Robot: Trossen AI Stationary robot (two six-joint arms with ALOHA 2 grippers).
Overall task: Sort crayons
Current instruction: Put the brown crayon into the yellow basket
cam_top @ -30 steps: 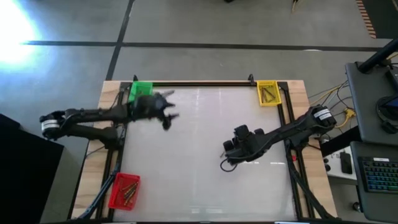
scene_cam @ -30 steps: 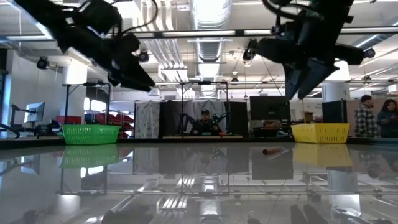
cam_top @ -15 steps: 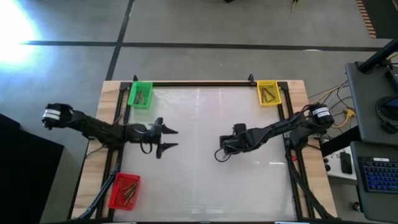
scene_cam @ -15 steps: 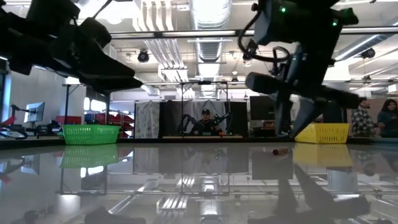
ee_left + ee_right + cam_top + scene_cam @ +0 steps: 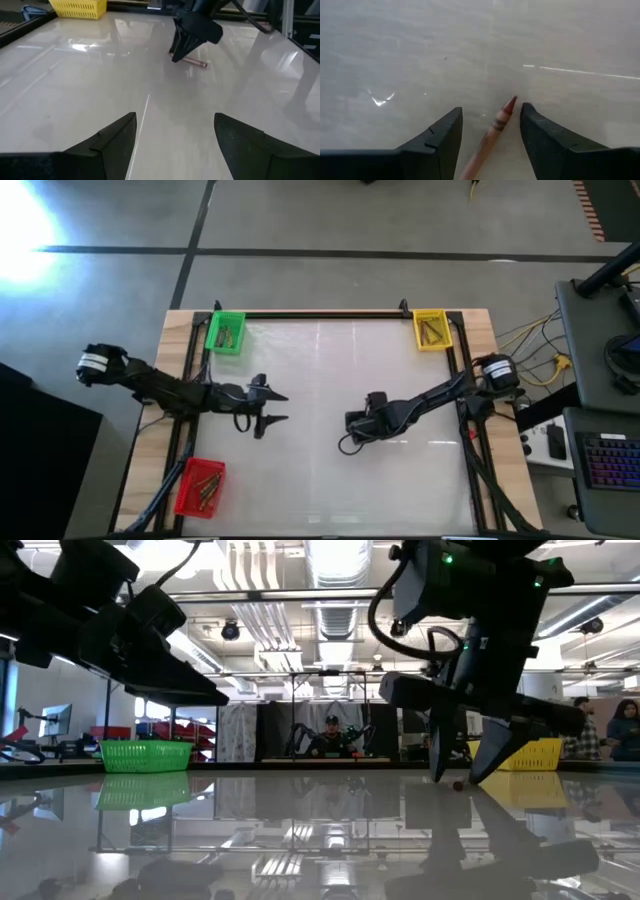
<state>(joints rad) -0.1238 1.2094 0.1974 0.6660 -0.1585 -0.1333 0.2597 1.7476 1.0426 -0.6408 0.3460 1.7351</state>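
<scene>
One reddish-brown crayon (image 5: 495, 127) lies flat on the glossy white table (image 5: 320, 480), right of centre; it also shows in the left wrist view as a crayon (image 5: 195, 62). My right gripper (image 5: 490, 107) points steeply down over it, open, with one finger on each side of the crayon's pointed end; no touch shows. My left gripper (image 5: 280, 406) hovers open and nearly level over the table's left half, facing the right gripper (image 5: 187, 40), with nothing between its fingers. More crayons lie in the bins.
A green bin (image 5: 225, 332) stands at the far left corner, a yellow bin (image 5: 431, 329) at the far right corner and a red bin (image 5: 200, 486) at the near left. Free table surface lies between the arms. People show in the room behind.
My left gripper has swung from beside the green bin toward the table's near side and centre, sinking and tipping toward level. My right gripper has come down and a little leftward onto the spot where the crayon lies, has rolled, and its fingers have spread wider.
</scene>
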